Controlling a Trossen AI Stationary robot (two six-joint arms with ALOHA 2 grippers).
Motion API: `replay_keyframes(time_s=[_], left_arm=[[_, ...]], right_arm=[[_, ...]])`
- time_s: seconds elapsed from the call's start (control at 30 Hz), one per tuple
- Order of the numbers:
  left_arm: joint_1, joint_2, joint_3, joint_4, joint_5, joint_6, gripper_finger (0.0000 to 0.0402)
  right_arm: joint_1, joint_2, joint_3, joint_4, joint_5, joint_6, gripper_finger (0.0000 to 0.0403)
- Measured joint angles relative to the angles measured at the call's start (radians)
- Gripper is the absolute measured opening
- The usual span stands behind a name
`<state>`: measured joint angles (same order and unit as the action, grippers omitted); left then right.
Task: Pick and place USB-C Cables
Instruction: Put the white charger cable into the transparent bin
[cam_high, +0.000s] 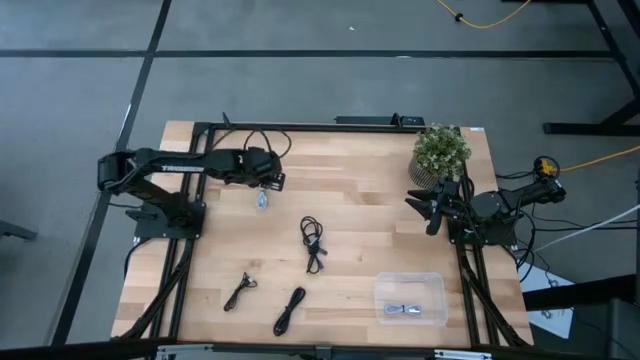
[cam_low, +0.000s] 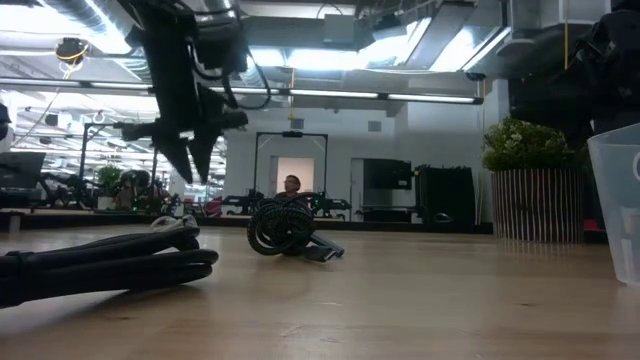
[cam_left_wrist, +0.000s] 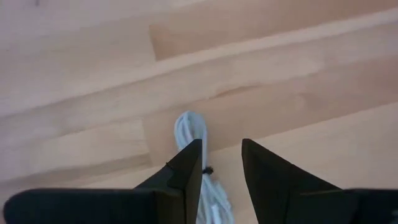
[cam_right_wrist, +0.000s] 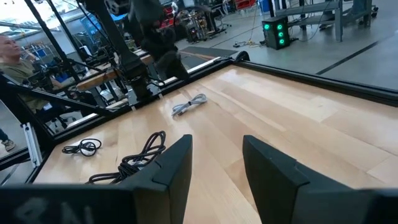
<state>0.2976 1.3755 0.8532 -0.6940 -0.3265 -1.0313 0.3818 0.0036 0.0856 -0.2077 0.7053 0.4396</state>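
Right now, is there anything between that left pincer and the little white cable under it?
Nothing. In the left wrist view the open left pincer hangs straight above the white cable, with only bare wooden table around it.

- Even, soft light falls on the wooden table (cam_high: 350, 200) from above; shadows are faint.
- At table height, bright ceiling lights (cam_low: 300, 55) glare, leaving the left gripper (cam_low: 190, 160) a dark silhouette.
- The black cable (cam_low: 100, 265) nearest that camera is blurred.
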Motion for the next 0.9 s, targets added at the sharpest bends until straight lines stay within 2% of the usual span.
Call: replay_keyframes(time_s=[0.47, 0.77, 0.9], left_arm=[[-0.068, 0.195, 0.000, -0.004, -0.004, -0.142, 0.0108], [-0.095, 0.310, 0.005, -0.004, 0.046, -0.198, 0.0107], [-0.110, 0.328, 0.005, -0.005, 0.079, -0.198, 0.0082]], right_arm=[[0.000, 0.000, 0.000, 0.000, -0.001, -0.003, 0.0147], [0.000, 0.000, 0.000, 0.000, -0.001, -0.003, 0.0147], [0.000, 0.001, 0.000, 0.000, -0.001, -0.003, 0.0147]])
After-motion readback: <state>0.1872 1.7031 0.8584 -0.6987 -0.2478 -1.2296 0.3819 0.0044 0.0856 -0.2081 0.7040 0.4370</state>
